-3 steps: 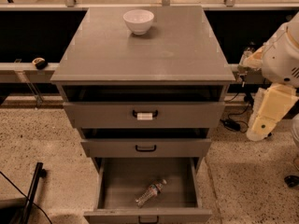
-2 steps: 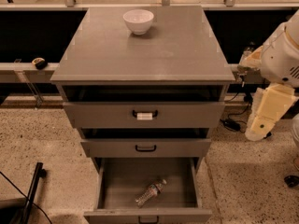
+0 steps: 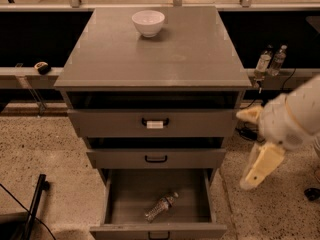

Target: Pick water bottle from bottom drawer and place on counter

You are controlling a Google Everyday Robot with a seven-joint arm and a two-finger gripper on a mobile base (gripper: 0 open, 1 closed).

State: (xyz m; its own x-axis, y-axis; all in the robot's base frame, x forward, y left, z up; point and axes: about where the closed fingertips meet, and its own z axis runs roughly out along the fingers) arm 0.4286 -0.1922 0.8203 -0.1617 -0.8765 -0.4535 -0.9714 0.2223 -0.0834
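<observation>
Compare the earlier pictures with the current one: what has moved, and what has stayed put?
The hand, right of the cabinet, has dropped lower, nearing the level of the open bottom drawer. Nothing was taken hold of. The water bottle lies unmoved in that drawer, and the white bowl stays on the counter.
</observation>
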